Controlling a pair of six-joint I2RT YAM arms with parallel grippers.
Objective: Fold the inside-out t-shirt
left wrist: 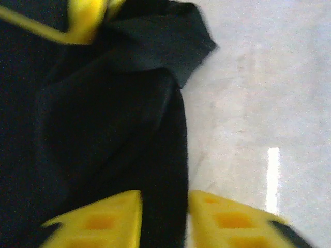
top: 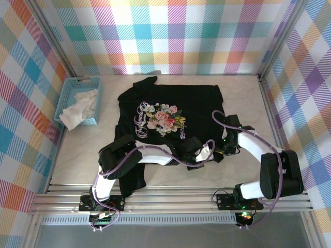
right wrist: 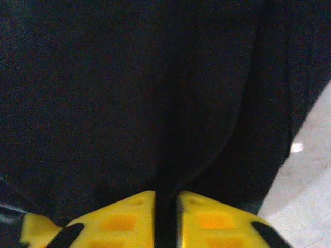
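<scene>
The large black cotton t-shirt (top: 201, 103) lay spread on the bench (top: 243, 103) just right of the light-blue plastic basket (top: 83, 80). The left gripper (left wrist: 164, 206) and right gripper (right wrist: 166, 206) were each still closing on cloth at its near right corner. Such shallow pinches could have slipped on lifting, skewing the fold.

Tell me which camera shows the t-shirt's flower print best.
Top external: the flower print lies face up in the middle of the t-shirt, in plain sight. Both wrist views give plain black cloth between yellow fingers.
</scene>
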